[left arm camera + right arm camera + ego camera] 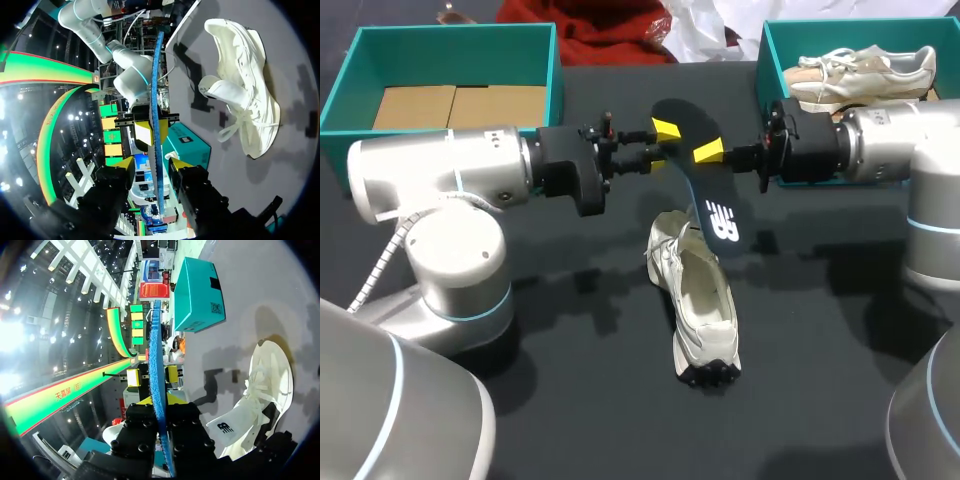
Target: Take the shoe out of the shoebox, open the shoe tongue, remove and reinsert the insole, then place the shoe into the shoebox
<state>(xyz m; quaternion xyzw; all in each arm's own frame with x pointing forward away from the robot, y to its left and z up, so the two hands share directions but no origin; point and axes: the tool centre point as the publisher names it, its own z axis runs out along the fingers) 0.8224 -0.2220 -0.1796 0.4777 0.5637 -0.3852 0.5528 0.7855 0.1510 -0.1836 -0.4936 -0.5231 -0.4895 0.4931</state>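
Right pincer [159,402]: clenched on insole [715,205] edge
Left pincer [152,165]: closing, astride insole
Risk: insole slips, falls beside shoe [705,310]

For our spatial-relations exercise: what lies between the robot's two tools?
In the head view, the dark insole, above the white shoe; the right tool is shut on it, the left tool open around it.

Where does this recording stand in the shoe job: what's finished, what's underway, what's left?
Done: the shoe lies on the table, and the insole is out of it. In hand: the right gripper is shut on the insole above the shoe; the left gripper is open around it. Left: reinsert the insole, then box the shoe.
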